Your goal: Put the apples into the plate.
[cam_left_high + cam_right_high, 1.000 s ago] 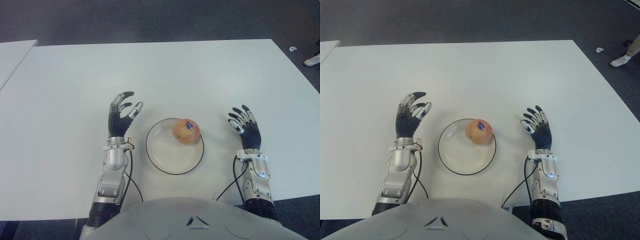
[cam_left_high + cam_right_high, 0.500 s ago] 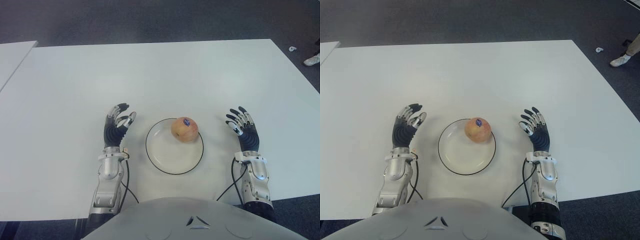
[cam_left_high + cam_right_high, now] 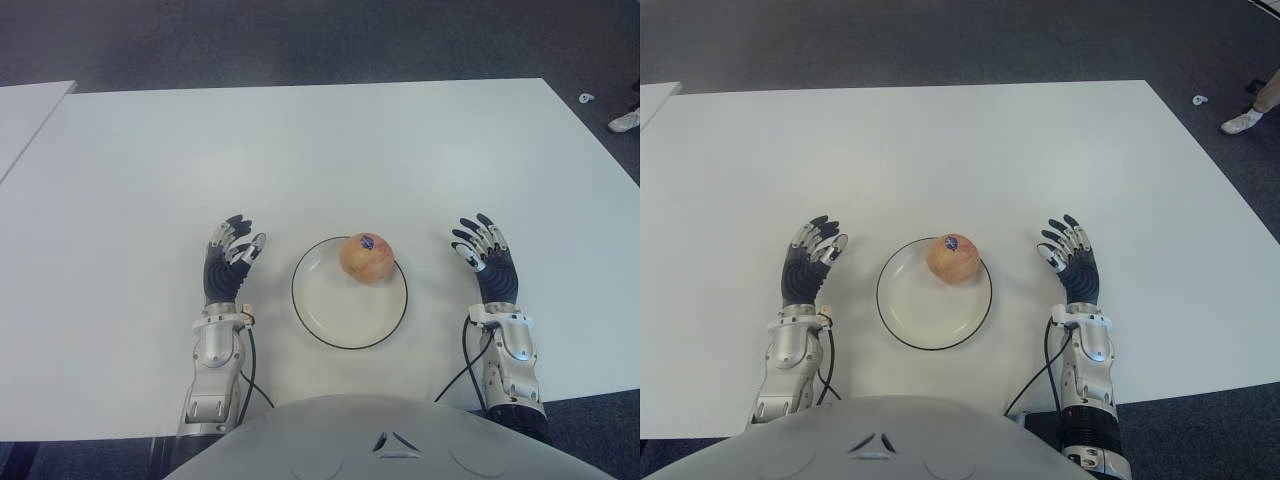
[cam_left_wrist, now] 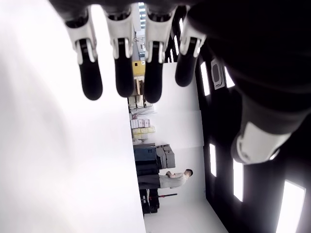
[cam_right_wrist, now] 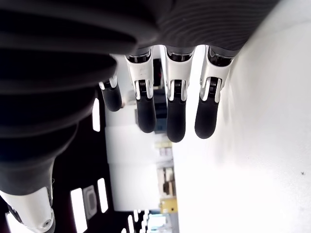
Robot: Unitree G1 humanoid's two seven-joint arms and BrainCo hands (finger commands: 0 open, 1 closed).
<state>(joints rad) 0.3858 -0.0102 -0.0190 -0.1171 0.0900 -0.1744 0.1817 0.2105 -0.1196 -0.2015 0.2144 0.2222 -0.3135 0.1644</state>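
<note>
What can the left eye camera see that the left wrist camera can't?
Only the left eye view shows the apple sitting in the plate, with the open right hand to its right. Only the left wrist view shows a person standing far off beside shelves. Both show the open, empty left hand and the white table.

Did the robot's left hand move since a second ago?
Yes. The left hand has pulled back toward the robot, from level with the far rim of the plate to beside its middle.
</note>
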